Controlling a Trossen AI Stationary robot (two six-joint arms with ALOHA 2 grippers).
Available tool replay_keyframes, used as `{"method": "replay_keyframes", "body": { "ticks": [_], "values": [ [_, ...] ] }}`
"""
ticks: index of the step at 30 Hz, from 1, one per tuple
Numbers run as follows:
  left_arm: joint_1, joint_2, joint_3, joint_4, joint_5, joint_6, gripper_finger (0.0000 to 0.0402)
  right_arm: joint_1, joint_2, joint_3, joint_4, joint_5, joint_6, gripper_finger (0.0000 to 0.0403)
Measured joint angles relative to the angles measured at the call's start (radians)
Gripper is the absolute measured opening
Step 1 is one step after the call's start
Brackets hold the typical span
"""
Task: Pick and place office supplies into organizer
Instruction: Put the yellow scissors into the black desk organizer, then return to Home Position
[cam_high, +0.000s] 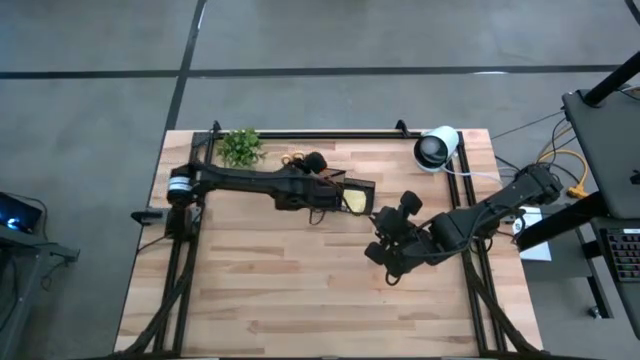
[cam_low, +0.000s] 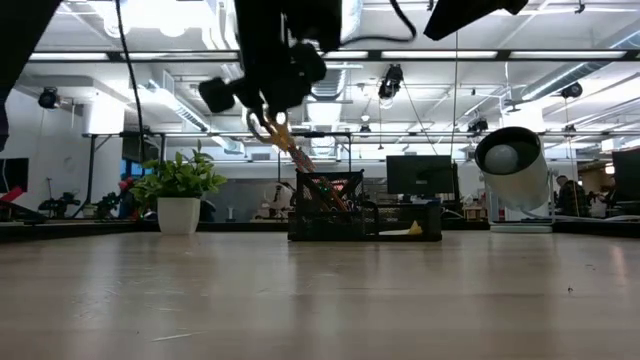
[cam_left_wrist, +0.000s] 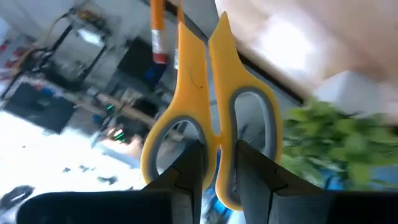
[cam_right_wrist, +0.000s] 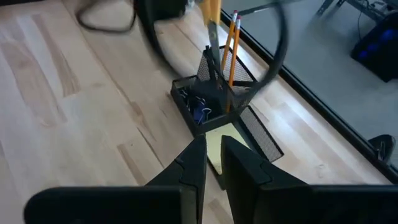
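The black mesh organizer (cam_right_wrist: 214, 102) stands at the table's far middle (cam_high: 355, 192). It holds orange pencils (cam_right_wrist: 233, 43), small blue bits (cam_right_wrist: 200, 113) and, in its low tray, the yellow sticky pad (cam_right_wrist: 219, 146). My left gripper (cam_left_wrist: 217, 152) hangs above it (cam_low: 268, 100), shut on the yellow-handled scissors (cam_left_wrist: 205, 93). My right gripper (cam_right_wrist: 212, 158) is shut on nothing, raised to the near right of the organizer (cam_high: 388, 228) and pointing at it. My left gripper pinches the scissors' handle where the two yellow loops meet (cam_left_wrist: 217, 134), one finger (cam_left_wrist: 191, 165) in each loop's opening. The scissors (cam_low: 290, 150) slant down below the fingers, and their blades (cam_right_wrist: 211, 53) reach into the organizer's tall compartment beside the pencils.
A small green plant in a white pot (cam_high: 240, 147) stands at the far left, close to my left arm. A big white-and-black lamp (cam_high: 437, 148) sits at the far right corner. Bare wood lies across the table's near half (cam_high: 300, 290).
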Motion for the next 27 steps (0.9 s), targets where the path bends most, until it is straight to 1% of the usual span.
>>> {"method": "replay_keyframes", "body": {
  "ticks": [3,9,13,18,20,22,25,27],
  "values": [
    [0.013,0.05,0.004,0.079,-0.084,0.026,0.0053,0.002,0.0,0.0,0.001,-0.002,0.0,0.0038],
    [0.015,0.129,0.052,0.102,-0.102,0.027,0.0055,0.014,0.0,0.0,0.002,-0.011,0.0,0.0038],
    [-0.002,0.169,0.051,0.18,-0.083,0.016,0.008,0.02,0.0,0.0,0.002,-0.012,0.0,0.0038],
    [-0.067,0.175,0.05,0.249,-0.08,0.008,0.0122,0.025,0.0,-0.002,0.0,-0.013,-0.012,0.0038],
    [-0.096,0.172,0.052,0.275,-0.077,-0.028,0.0135,0.025,0.0,-0.005,0.001,-0.012,-0.017,0.0038],
    [-0.127,0.164,0.056,0.272,-0.078,-0.097,0.0147,0.025,0.0,-0.007,-0.001,-0.011,-0.03,0.0038],
    [-0.181,0.135,0.056,0.249,-0.076,-0.248,0.016,0.028,0.0,-0.007,0.002,-0.011,-0.05,0.0038],
    [-0.225,0.102,0.053,0.204,-0.048,-0.366,0.0164,0.035,-0.002,-0.007,0.006,-0.011,-0.053,0.0038]
  ]
}}
